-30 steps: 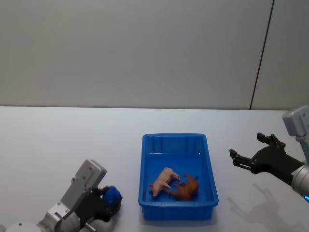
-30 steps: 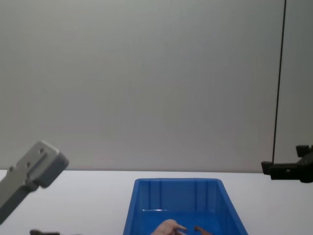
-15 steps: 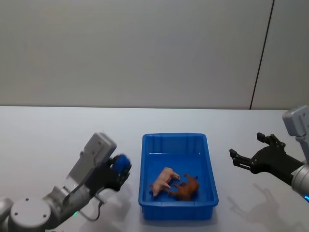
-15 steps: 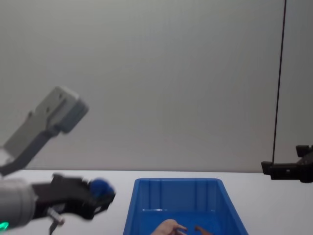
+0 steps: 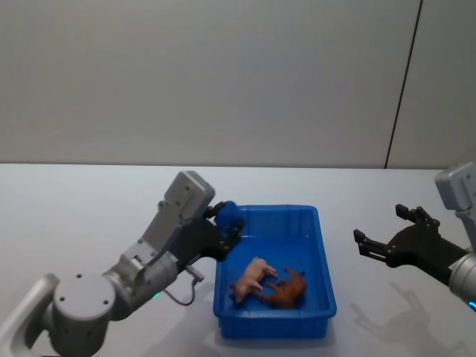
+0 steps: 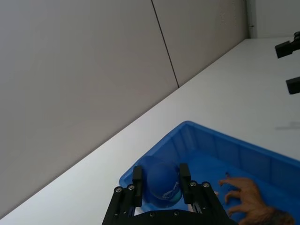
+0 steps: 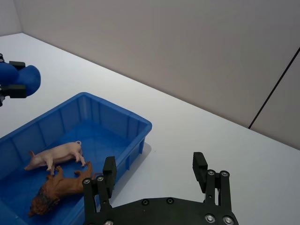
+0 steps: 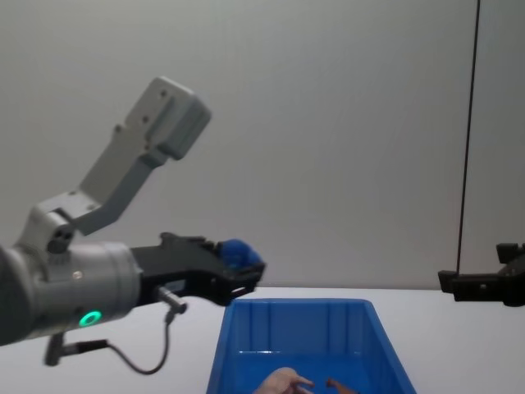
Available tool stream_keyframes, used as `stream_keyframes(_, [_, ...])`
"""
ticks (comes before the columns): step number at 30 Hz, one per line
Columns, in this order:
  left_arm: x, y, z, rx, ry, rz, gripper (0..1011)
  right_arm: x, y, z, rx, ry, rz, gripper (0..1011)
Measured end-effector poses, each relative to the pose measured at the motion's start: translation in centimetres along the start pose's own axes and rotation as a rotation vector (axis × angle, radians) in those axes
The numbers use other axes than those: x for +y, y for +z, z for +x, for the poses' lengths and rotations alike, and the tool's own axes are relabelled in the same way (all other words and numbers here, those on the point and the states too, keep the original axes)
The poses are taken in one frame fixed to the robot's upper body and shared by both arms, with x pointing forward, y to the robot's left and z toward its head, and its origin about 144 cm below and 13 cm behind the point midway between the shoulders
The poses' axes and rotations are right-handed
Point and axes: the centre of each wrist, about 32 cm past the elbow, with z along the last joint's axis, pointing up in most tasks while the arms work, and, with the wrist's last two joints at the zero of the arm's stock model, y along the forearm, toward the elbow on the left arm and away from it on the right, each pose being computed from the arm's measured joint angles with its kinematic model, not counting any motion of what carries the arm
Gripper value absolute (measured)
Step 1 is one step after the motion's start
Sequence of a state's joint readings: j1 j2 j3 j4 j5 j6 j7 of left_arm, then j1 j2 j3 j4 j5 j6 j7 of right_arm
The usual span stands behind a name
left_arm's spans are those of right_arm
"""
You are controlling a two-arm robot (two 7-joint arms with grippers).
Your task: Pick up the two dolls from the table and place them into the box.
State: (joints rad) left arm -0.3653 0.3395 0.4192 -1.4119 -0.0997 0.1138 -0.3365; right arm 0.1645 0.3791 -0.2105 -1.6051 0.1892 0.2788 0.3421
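The blue doll (image 5: 229, 216) sits pinched between the left gripper's (image 5: 225, 227) fingers, held in the air over the far left corner of the box (image 5: 274, 331). The left wrist view gives the grip best: two black fingers (image 6: 137, 181) press the doll's (image 6: 161, 180) rounded sides, with a pale marking low on it. From the chest view the doll (image 8: 238, 250) hangs just above the box rim (image 8: 299, 304).

Inside the box lie a pig (image 5: 252, 280) and a brown lion (image 5: 286, 290), touching at the legs; the right wrist view shows both on their sides, pig (image 7: 55, 153) farther in, lion (image 7: 58, 187) nearer. The chest view catches just their tops.

The right gripper (image 5: 384, 234) hovers over the table (image 5: 74, 208) right of the box, fingers spread wide and holding nothing.
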Motion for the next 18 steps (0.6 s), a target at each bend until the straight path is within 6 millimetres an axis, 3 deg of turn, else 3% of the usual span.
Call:
stream_keyframes(9, [-1.3, 0.8, -0.9, 0.009, -0.027, -0.044, 701, 0.0, 0.0, 0.0, 0.000, 0.000, 0.000, 1001])
stream_keyframes(18, [-0.9, 1.3, -1.4, 0.010, 0.002, -0.092, 991, 0.0, 0.0, 0.0, 0.000, 0.000, 0.000, 1001])
